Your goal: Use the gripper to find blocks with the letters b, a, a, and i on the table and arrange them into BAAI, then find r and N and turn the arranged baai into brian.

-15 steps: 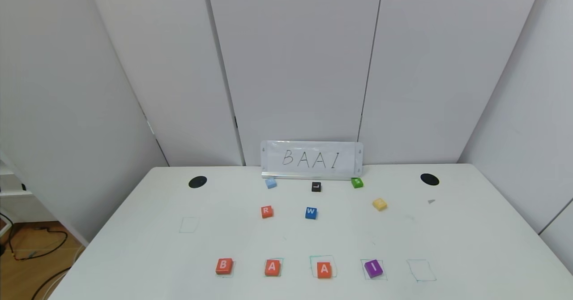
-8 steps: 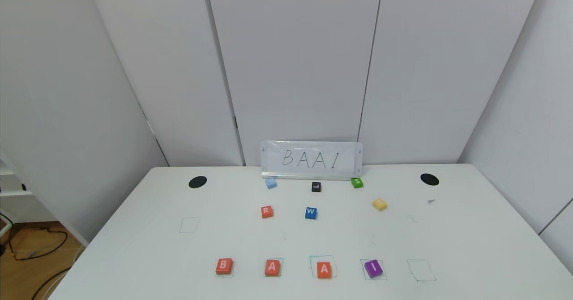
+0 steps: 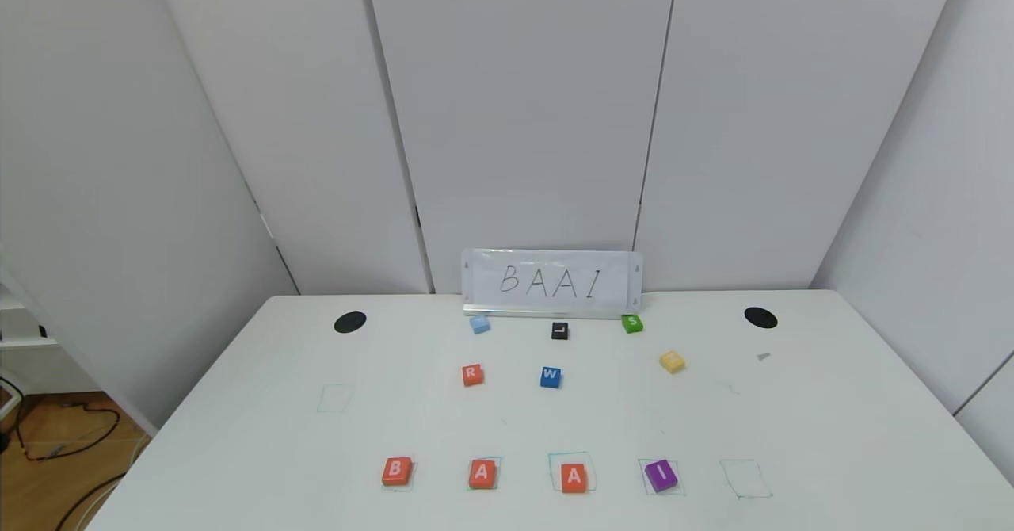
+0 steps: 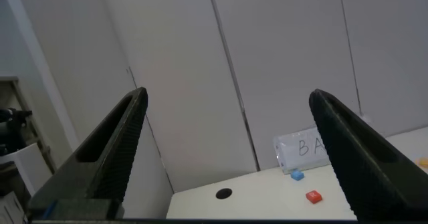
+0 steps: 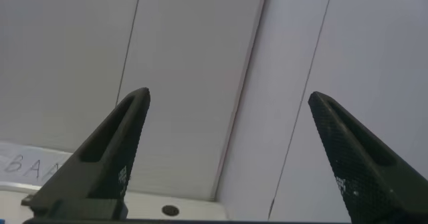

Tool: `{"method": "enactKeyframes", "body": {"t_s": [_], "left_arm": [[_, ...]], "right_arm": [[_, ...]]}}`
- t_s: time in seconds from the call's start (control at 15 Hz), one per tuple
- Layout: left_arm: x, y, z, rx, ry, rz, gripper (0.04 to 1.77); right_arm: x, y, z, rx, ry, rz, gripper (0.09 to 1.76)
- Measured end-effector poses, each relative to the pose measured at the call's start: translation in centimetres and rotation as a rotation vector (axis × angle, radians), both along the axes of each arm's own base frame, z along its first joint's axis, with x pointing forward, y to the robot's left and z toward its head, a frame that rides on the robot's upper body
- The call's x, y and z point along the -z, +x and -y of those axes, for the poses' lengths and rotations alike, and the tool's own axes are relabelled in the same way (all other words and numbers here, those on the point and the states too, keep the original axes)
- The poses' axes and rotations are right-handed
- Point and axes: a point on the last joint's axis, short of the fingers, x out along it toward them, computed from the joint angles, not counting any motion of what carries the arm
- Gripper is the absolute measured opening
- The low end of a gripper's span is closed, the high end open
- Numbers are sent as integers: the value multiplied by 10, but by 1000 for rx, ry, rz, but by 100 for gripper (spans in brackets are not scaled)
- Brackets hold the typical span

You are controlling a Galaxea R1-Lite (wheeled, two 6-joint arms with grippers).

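Observation:
On the white table (image 3: pixel 832 436) the blocks stand in a row near the front edge: orange-red B (image 3: pixel 396 471), orange-red A (image 3: pixel 482 473), orange-red A (image 3: pixel 573 477) and purple I (image 3: pixel 661 475), each on a faint green drawn square. The orange-red R block (image 3: pixel 472 374) lies farther back; it also shows in the left wrist view (image 4: pixel 313 196). Neither arm shows in the head view. My left gripper (image 4: pixel 227 100) is open and empty, held off the table's left. My right gripper (image 5: pixel 229 98) is open and empty, facing the wall panels.
Behind the row lie a blue W block (image 3: pixel 550 376), a yellow block (image 3: pixel 672 361), a light-blue block (image 3: pixel 478 324), a black L block (image 3: pixel 559 330) and a green S block (image 3: pixel 631 323). A BAAI sign (image 3: pixel 552 281) stands at the back. Two black holes (image 3: pixel 349 322) mark the far corners. An empty drawn square (image 3: pixel 745 479) lies right of the I.

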Motion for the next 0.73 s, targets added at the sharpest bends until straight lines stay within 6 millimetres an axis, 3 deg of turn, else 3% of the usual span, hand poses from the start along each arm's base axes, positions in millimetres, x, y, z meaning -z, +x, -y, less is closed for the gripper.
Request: {"method": "enactKeyframes", "body": {"t_s": [0.13, 0.33, 0.47, 0.73], "left_arm": [[36, 24, 0, -18, -13, -101, 172], [99, 46, -1, -28, -35, -513, 172], [107, 47, -1, -32, -86, -585, 172], [109, 47, -2, -50, -138, -594, 172]], "right_arm": [[39, 25, 0, -6, 2, -147, 170], [93, 44, -1, -44, 63, -568, 170], [104, 46, -2, -139, 152, -658, 170], [106, 46, -2, -148, 159, -671, 170]]}}
